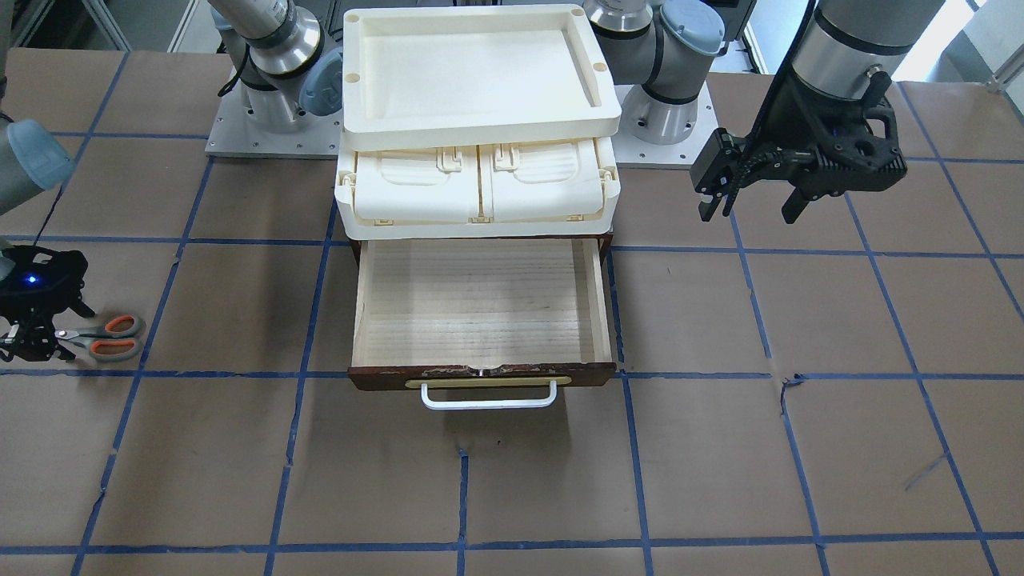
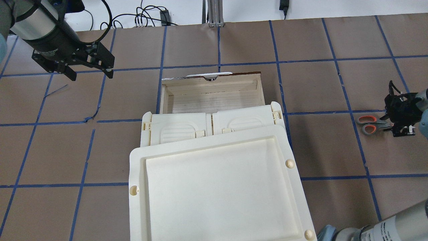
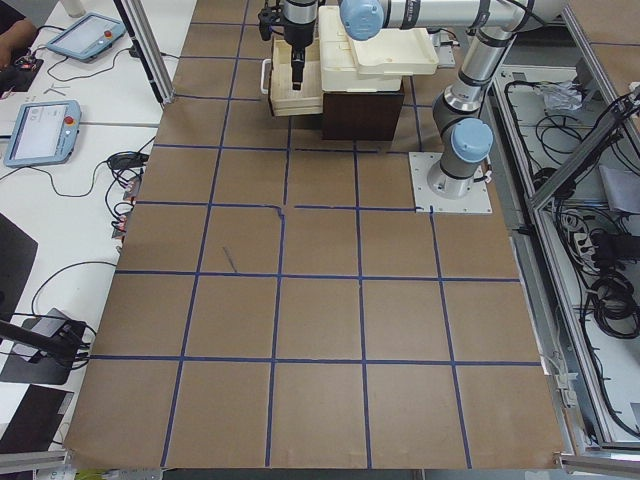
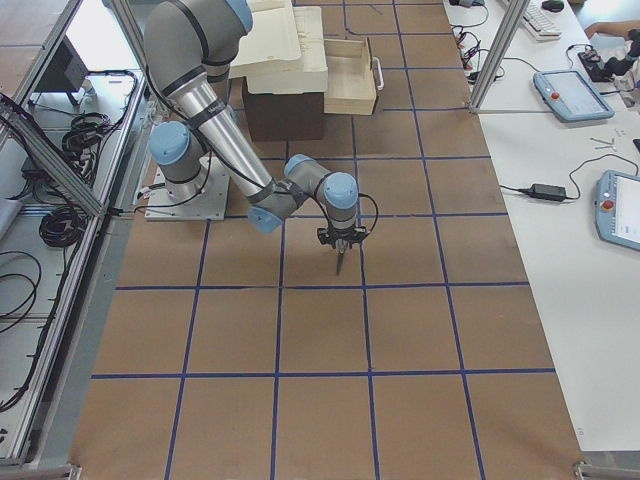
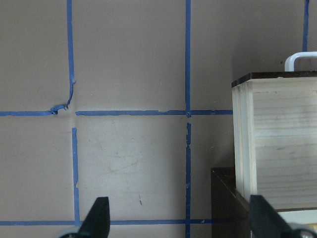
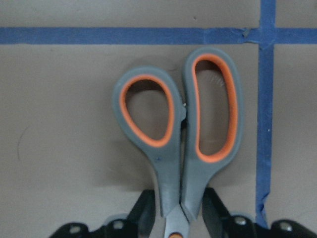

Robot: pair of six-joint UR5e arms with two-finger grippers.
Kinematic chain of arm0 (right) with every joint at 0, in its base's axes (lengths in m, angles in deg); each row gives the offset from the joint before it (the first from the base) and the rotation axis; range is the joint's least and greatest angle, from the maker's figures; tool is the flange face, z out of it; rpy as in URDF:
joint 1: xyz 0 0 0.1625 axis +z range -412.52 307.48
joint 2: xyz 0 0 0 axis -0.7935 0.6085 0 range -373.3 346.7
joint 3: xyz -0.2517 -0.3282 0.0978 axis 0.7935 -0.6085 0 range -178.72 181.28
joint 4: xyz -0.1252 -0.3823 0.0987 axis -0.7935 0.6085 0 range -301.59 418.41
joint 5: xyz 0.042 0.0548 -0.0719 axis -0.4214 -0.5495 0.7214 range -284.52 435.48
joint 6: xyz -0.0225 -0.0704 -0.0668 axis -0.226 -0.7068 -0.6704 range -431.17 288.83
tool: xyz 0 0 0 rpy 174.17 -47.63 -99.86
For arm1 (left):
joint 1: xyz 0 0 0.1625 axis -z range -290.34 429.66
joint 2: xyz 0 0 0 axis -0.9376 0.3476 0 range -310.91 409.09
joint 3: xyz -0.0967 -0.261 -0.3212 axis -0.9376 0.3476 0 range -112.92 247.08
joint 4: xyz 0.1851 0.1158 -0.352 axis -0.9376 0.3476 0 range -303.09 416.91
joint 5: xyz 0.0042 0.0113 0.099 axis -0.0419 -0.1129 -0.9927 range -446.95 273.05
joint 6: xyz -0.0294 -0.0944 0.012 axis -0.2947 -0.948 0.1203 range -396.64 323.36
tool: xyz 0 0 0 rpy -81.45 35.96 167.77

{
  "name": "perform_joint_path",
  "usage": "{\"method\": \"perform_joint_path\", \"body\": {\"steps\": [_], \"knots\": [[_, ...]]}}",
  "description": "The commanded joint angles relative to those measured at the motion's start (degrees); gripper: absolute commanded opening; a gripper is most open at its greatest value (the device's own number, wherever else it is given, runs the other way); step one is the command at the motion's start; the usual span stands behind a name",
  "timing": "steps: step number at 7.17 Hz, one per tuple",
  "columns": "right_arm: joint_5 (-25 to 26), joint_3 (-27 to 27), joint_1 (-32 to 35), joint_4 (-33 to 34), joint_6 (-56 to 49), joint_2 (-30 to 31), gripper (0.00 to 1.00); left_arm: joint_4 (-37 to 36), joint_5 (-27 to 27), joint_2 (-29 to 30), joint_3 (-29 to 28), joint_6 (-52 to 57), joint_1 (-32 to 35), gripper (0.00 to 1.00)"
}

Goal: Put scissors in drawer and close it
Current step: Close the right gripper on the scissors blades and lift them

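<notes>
The right gripper is closing low on the scissors. In the right wrist view its fingers stand either side of the neck, just below the two orange-lined loops. In the front view the loops point to 3 o'clock from the gripper, and the blades are hidden under it. The scissors are level at the table; whether they rest on it or are lifted just off it cannot be told. They are well apart from the drawer, at about its 9 o'clock in that view. The drawer is pulled out, its pale wood inside bare and its white handle at 6 o'clock. A cream box sits on the cabinet behind it, at 12 o'clock, with a tray on top. The left gripper hangs at the drawer's 2 o'clock, above the table, with its jaws wide apart and nothing between them.
</notes>
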Motion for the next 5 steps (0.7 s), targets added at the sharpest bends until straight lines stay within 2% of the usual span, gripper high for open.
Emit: {"method": "perform_joint_path", "body": {"steps": [1, 2, 3, 4, 5], "knots": [[0.0, -0.7, 0.3, -0.1, 0.7, 0.2, 0.03, 0.0, 0.0, 0.0, 0.1, 0.1, -0.1, 1.00], [-0.1, -3.2, 1.8, -0.3, 1.0, 1.5, 0.01, 0.0, 0.0, 0.0, 0.1, 0.0, 0.0, 1.00], [-0.5, -6.7, 5.4, -5.6, 2.2, 4.3, 0.00, 0.0, 0.1, 0.0, 0.1, 0.0, 0.0, 1.00], [-0.8, -11.1, 9.9, -15.3, 12.6, 8.4, 0.00, 0.0, 0.1, 0.0, 0.1, 0.0, 0.0, 1.00], [-0.7, -15.7, 15.6, -19.5, 17.7, 10.0, 0.00, 0.0, 0.0, 0.0, 0.1, 0.1, 0.0, 1.00]]}}
